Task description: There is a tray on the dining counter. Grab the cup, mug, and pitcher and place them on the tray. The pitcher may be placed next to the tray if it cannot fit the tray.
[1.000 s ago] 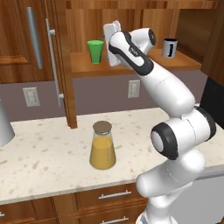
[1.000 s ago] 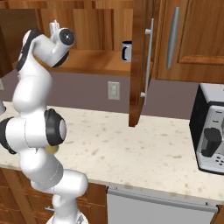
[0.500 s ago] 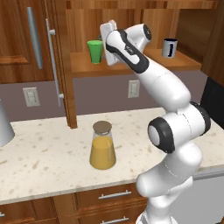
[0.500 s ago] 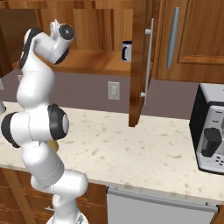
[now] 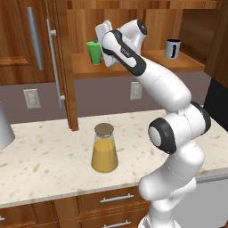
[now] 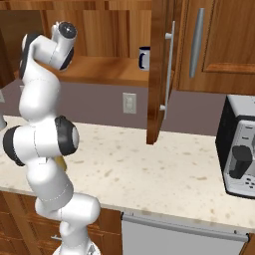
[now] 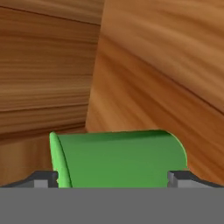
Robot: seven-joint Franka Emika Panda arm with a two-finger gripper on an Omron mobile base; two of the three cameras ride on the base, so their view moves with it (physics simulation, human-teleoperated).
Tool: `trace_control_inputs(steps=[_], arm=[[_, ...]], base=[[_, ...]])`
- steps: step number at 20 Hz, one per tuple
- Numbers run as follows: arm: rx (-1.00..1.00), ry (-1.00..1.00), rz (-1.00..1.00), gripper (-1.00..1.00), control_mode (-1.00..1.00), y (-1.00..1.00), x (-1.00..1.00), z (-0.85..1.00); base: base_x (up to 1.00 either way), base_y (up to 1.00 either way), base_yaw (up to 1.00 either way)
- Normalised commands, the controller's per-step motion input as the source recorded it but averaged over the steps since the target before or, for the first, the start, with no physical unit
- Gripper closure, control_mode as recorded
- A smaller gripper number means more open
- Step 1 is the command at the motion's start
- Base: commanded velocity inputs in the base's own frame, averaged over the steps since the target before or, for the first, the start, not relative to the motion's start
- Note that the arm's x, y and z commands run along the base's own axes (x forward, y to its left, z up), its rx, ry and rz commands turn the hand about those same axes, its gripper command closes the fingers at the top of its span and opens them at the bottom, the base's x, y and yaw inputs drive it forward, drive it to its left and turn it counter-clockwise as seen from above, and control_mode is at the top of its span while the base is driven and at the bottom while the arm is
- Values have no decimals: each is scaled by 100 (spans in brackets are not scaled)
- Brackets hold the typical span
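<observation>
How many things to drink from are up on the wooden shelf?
2: the green cup at the shelf's left, by the gripper; the white and dark blue mug on the right. The arm may hide others.

wood cabinets (image 5: 26,44), grey backsplash w/ outlets (image 6: 129,102), speckled counter (image 6: 164,169).

The small bright green handleless cup (image 7: 118,158) looks smooth, matt plastic; the clear conical glass pitcher (image 5: 104,149) is glossy (its round brown lid looks like cork); the open cabinet shelf (image 5: 147,62) shows warm, grained wood; the beige speckled stone counter (image 6: 164,169) is polished.
</observation>
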Motion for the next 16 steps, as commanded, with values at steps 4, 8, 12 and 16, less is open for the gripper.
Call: trace_control_inputs(steps=[4, 8, 12, 16], arm=[[-1, 13, 0, -100, -100, 0, -9, -9], [0, 13, 0, 100, -100, 0, -12, -15], [-1, 9, 0, 100, -100, 0, -17, -24], [-1, 4, 0, 100, -100, 0, -3, -4]], base=[[0, 0, 0], [0, 0, 0], [0, 0, 0], [0, 0, 0]])
